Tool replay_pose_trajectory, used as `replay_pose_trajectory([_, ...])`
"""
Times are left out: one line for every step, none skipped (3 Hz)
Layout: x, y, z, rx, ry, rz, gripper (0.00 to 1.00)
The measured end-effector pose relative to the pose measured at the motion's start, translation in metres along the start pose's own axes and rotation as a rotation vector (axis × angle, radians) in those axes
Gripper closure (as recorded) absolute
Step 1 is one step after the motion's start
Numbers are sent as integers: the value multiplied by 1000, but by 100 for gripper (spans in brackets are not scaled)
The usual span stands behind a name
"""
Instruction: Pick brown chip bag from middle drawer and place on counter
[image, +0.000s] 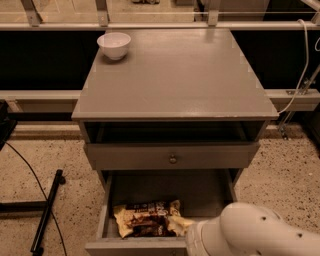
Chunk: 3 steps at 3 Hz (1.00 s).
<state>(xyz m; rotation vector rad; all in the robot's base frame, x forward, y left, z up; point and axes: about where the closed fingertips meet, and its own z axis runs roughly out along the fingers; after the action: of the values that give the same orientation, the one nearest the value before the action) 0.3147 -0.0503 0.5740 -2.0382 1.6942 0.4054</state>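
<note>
The brown chip bag (145, 219) lies crumpled on the floor of the middle drawer (170, 190), which is pulled open, near its front left. The counter (175, 75) is the grey top of the cabinet. My gripper (186, 226) is low at the drawer's front right, just right of the bag's pale end. It is mostly hidden behind my white arm (250, 232), which fills the bottom right corner. I cannot tell whether it touches the bag.
A white bowl (114, 45) stands at the counter's back left corner. A shut drawer front with a round knob (172, 159) sits above the open drawer. A black stand leg (45, 212) lies on the floor at left. A white cable (300, 65) hangs at right.
</note>
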Motion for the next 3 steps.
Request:
replay_pose_trajectory([-23, 15, -10, 28, -57, -8, 0])
replay_pose_trajectory([-23, 15, -10, 28, -57, -8, 0])
replay_pose_trajectory([-12, -12, -2, 40, -48, -11, 0])
